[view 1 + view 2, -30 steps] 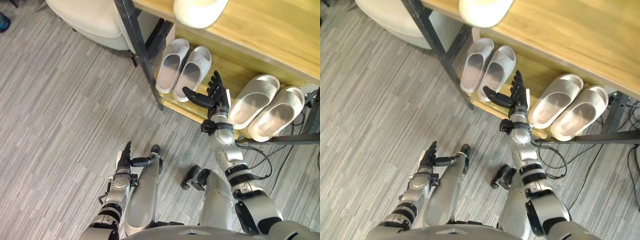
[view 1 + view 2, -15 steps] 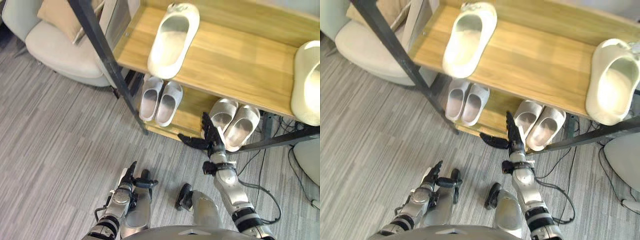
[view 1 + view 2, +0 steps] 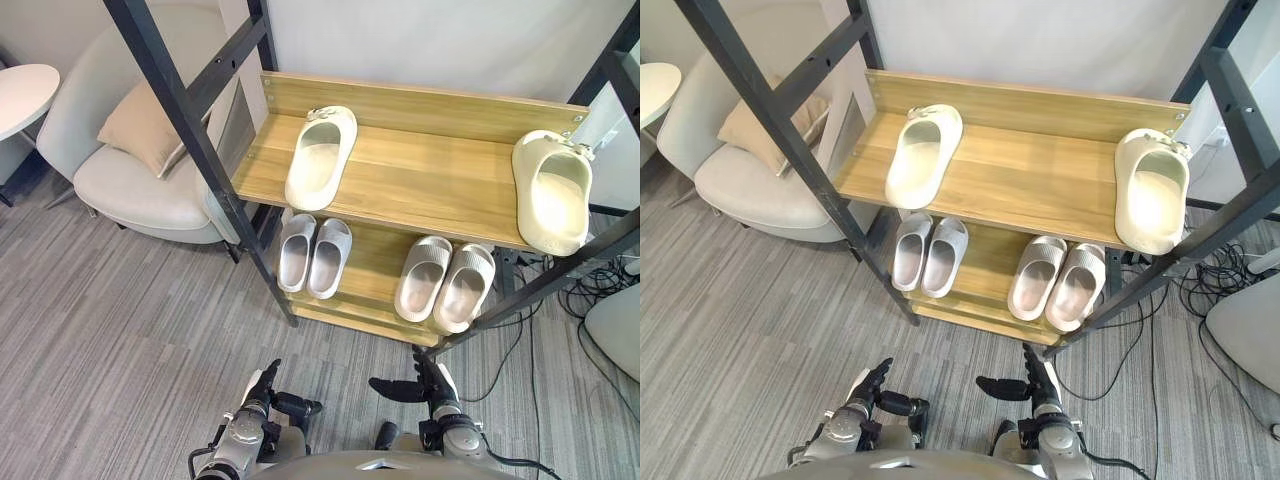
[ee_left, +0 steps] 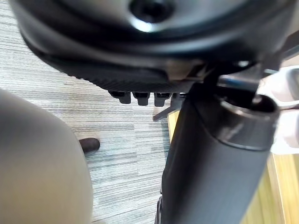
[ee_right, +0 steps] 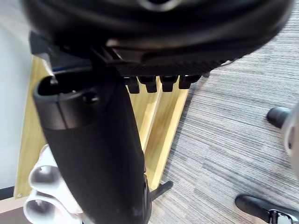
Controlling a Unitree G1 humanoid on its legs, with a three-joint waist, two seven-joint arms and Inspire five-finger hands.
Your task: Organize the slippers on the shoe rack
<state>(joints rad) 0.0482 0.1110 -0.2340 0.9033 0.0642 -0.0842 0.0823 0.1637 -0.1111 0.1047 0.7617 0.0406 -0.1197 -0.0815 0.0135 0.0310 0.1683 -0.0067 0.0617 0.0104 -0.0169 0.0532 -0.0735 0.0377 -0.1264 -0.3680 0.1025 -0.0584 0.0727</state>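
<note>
Cream slipper (image 3: 551,190) at the top front edge of the shoe rack (image 3: 430,182) may fall if you bump it, with left hand (image 3: 258,402) and right hand (image 3: 430,392) open, empty.

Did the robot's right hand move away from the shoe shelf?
Yes. The right hand has pulled back from the shoe rack's lower shelf toward the robot, now over the floor.
</note>
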